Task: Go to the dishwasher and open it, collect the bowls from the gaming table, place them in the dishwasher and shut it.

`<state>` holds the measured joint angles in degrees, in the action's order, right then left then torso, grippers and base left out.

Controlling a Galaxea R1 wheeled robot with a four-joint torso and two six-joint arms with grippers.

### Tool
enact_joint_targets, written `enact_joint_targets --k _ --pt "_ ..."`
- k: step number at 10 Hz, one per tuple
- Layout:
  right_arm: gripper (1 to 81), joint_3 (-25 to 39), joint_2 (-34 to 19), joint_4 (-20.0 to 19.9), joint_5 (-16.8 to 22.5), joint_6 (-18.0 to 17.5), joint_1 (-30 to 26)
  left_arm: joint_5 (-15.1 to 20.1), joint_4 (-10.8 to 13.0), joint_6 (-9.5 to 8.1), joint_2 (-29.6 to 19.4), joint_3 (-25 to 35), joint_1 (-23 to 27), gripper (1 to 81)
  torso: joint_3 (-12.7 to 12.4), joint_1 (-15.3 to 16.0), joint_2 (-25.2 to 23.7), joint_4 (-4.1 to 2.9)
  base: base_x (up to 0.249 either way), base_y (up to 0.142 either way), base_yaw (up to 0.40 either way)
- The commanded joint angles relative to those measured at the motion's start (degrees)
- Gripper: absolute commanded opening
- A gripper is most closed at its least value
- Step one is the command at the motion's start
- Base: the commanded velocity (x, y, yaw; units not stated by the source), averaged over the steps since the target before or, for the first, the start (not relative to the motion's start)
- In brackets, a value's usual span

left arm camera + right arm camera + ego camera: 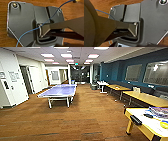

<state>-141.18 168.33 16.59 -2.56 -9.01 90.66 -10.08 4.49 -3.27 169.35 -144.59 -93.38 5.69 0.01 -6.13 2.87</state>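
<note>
Head view: white-topped, yellow-framed gaming table (147, 123), yellow-green bowl (164, 125).

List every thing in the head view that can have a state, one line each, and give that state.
Gaming table: standing at the right edge, white top partly in frame, things lying on it.
Yellow-green bowl: resting on the gaming table's top, cut off by the frame edge.
Dark flat object: lying at the gaming table's near edge.
Table-tennis table: unfolded, standing mid-room.
Ceiling lights: on.
Long wooden tables: standing along the right wall.
</note>
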Motion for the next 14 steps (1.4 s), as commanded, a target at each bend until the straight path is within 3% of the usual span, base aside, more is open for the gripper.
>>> enact_joint_targets --k 1,14 --pt "81.1 0.48 -0.07 0.81 2.47 0.13 -2.89 2.7 0.79 0.1 -0.24 0.27 2.1 81.1 0.0 0.0 0.0 0.0 0.0 0.0 -0.155" --pt "81.1 0.48 0.28 0.64 2.47 0.04 -2.45 2.7 0.96 0.19 -0.94 0.27 2.1 81.1 0.0 -0.01 0.0 0.0 0.0 0.0 -0.281"
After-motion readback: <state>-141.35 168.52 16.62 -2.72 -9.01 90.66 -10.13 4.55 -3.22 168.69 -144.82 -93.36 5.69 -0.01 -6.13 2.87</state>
